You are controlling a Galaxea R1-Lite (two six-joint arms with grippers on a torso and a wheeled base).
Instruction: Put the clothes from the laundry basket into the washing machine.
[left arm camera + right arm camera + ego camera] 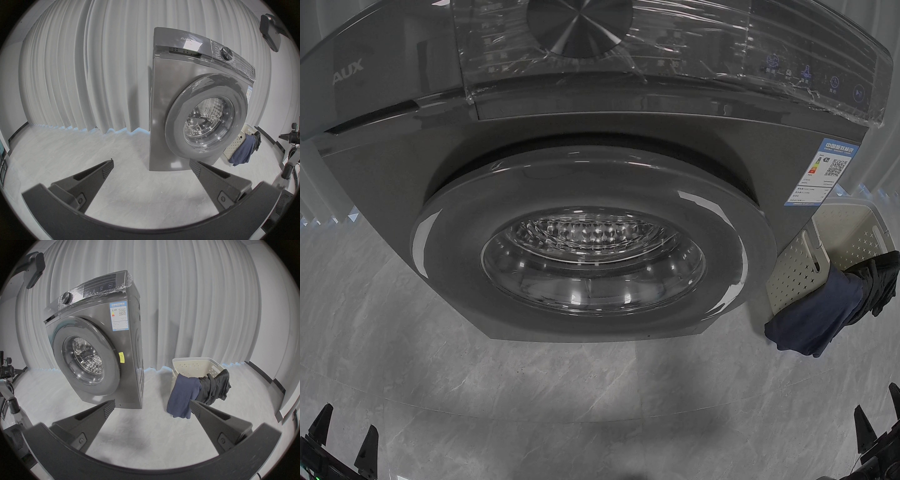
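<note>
Grey stone-pattern floor (487,375) all round.

From the head view: facing a washing machine (600,156) at 12 o'clock, round door (594,262) shut, steel drum showing through the glass. Off at 3 o'clock, just beside the washing machine, a pale laundry basket (850,231) with a navy garment (815,315) and a black garment (881,281) draped over its rim (navy one hanging down the outside). Down at 7 o'clock, left gripper (347,422), jaws apart, holding nothing; at 5 o'clock, right gripper (875,400), likewise spread and empty.

From the left wrist view: left gripper (150,162) wide open above the floor, apart from the washing machine (168,109); pleated curtain (78,78) behind; laundry basket (234,145) and navy garment (242,153) beyond the door side.

From the right wrist view: right gripper (151,402) wide open, gripping nothing; laundry basket (193,366) near the washing machine (125,365), navy garment (182,394) and black garment (215,387) touching over the rim.
</note>
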